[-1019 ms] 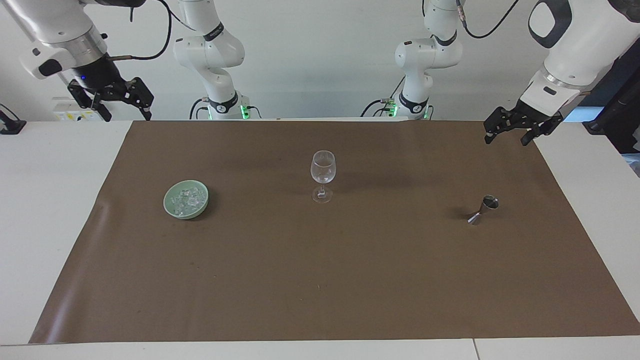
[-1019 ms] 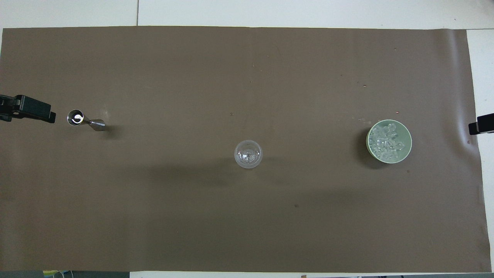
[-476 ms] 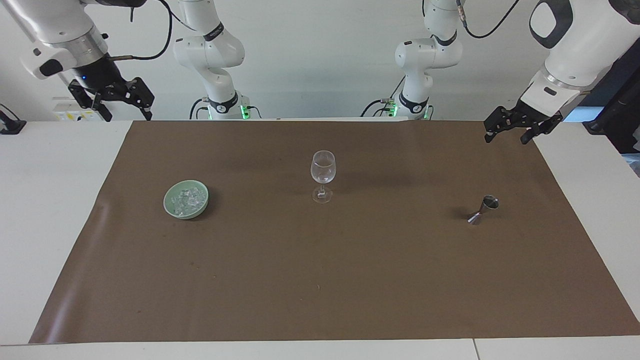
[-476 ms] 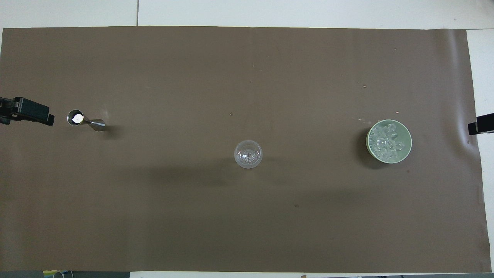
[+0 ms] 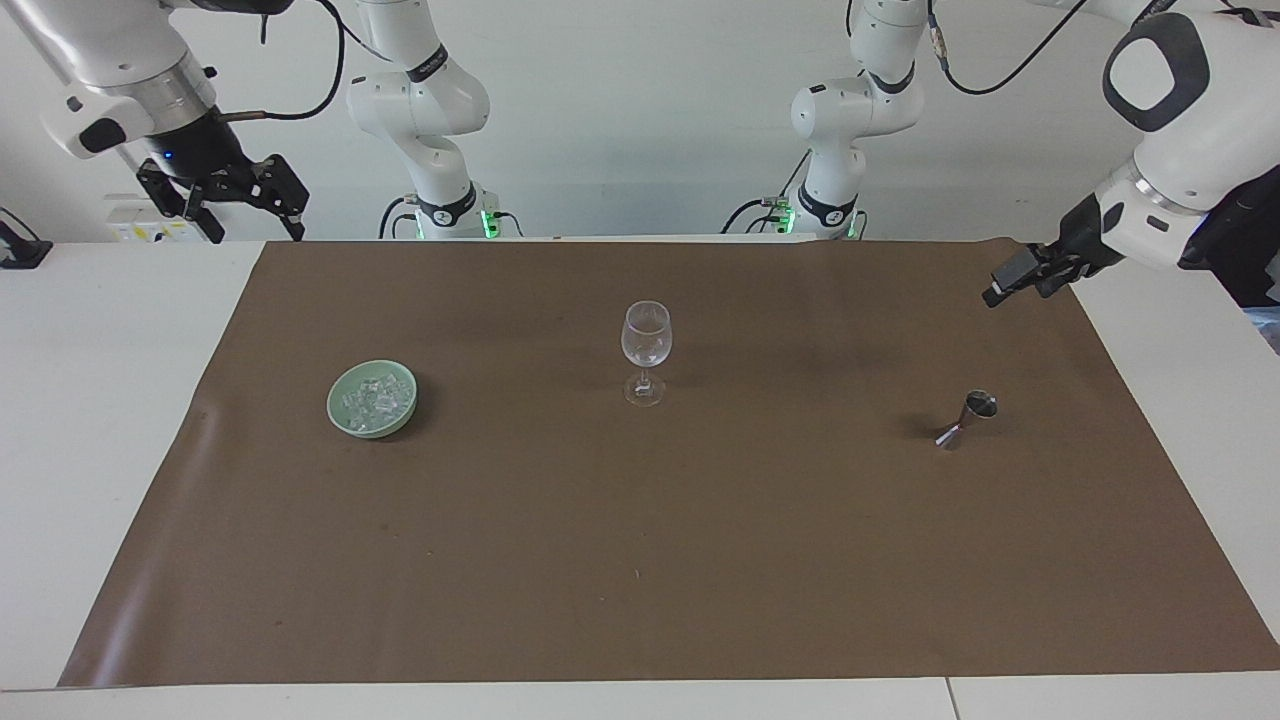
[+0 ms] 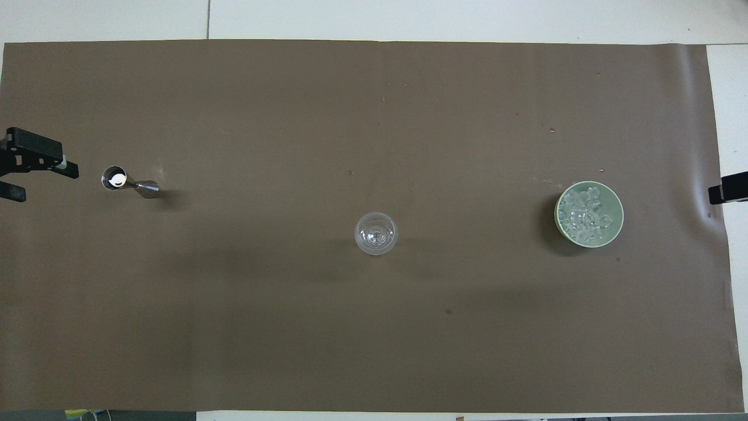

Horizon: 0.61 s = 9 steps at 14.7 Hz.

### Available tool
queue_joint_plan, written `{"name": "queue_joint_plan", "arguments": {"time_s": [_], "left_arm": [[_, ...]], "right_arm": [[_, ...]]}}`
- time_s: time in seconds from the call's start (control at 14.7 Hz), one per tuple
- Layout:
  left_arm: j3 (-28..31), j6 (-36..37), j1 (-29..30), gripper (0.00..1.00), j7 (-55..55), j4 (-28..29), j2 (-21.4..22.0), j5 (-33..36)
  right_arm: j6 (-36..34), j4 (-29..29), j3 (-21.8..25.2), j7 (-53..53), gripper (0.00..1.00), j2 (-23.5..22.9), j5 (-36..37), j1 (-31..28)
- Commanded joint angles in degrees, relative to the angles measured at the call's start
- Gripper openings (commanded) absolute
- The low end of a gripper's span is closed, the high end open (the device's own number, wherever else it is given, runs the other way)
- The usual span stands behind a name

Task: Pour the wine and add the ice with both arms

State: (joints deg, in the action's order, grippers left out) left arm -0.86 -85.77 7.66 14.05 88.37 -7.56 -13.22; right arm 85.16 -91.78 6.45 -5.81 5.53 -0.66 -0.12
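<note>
the left gripper (image 5: pixel 1010 285) turns about its wrist: a second ago both finger links spread side by side toward the facing camera, and now it shows edge-on there, slanted down toward the brown mat (image 5: pixel 640 560). the forearm behind it swings outward, toward the left arm's end of the table. in the overhead view the gripper's body shows a little nearer the picture's top edge than before, with one finger (image 6: pixel 13 191) now showing separately below the body, just beside the metal measuring cup (image 6: pixel 114 178) without touching it.
</note>
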Motion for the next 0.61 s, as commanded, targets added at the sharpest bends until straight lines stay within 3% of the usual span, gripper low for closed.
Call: {"name": "queue_joint_plan", "arguments": {"time_s": [0.0, 0.54], "left_arm": [[0.8, 1.7, 2.2, 1.0, 11.8, -5.2, -6.8, -5.1], [4.3, -8.5, 7.3, 1.0, 34.4, -5.9, -17.8, -22.0]], "right_arm": [[0.7, -1.0, -0.6, 1.2, 1.0, 0.7, 0.5, -0.1], [0.6, -1.1, -0.6, 1.1, 1.0, 0.8, 0.4, -0.2]]}}
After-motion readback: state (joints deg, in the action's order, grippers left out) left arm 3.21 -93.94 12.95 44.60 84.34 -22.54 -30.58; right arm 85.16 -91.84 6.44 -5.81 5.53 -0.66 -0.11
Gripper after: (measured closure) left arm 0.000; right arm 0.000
